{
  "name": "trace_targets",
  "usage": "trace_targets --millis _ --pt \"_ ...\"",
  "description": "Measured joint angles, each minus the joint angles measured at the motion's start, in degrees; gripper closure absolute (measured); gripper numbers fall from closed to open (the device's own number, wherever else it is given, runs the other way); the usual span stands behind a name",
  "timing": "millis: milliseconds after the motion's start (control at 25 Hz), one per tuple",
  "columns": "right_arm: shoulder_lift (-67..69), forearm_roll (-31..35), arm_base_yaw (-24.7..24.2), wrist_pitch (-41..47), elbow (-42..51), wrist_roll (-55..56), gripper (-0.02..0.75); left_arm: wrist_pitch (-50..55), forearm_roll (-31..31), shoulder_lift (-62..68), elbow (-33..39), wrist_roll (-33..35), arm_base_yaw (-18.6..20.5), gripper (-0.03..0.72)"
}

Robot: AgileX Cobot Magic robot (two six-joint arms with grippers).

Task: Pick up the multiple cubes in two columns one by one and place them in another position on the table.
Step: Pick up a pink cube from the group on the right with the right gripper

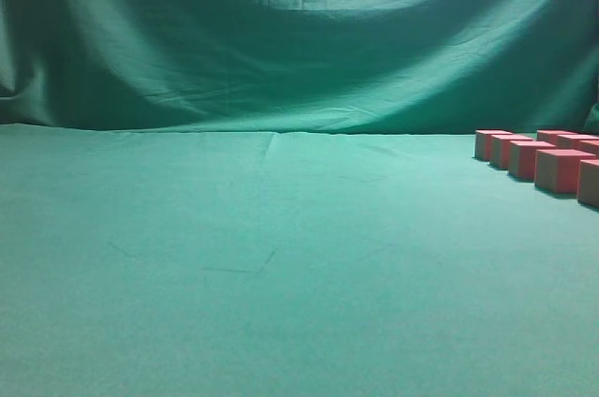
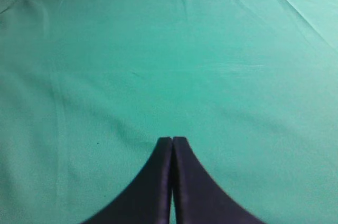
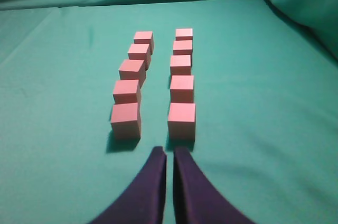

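Several pink cubes stand in two columns on the green table [image 3: 63,171]. In the right wrist view the left column runs from the nearest cube [image 3: 125,120] to the farthest [image 3: 143,38], and the right column from the nearest [image 3: 181,120] to the farthest [image 3: 184,34]. My right gripper [image 3: 170,150] is shut and empty, just short of the two nearest cubes, in line with the gap between the columns. My left gripper [image 2: 172,139] is shut and empty over bare cloth. In the exterior view the cubes [image 1: 560,170] sit at the far right edge; no gripper shows there.
A draped, wrinkled green backdrop [image 1: 299,32] rises behind the table [image 1: 234,257]. Creases run across the table cloth. A fold of the backdrop [image 3: 306,2] lies to the right of the cubes.
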Motion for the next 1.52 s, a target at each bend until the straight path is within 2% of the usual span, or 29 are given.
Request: trace_targets --millis 1200,1320,1520 --pt "0.00 0.00 0.00 -0.59 0.00 0.00 0.738 0.00 0.00 0.00 0.00 0.00 0.00 0.688" --pt "0.00 1.66 0.00 -6.43 0.13 0.23 0.738 0.00 0.00 0.00 0.00 0.00 0.00 0.688" --pt "0.00 6.19 0.00 -23.76 0.13 0.75 0.738 0.00 0.00 0.00 0.00 0.00 0.00 0.688"
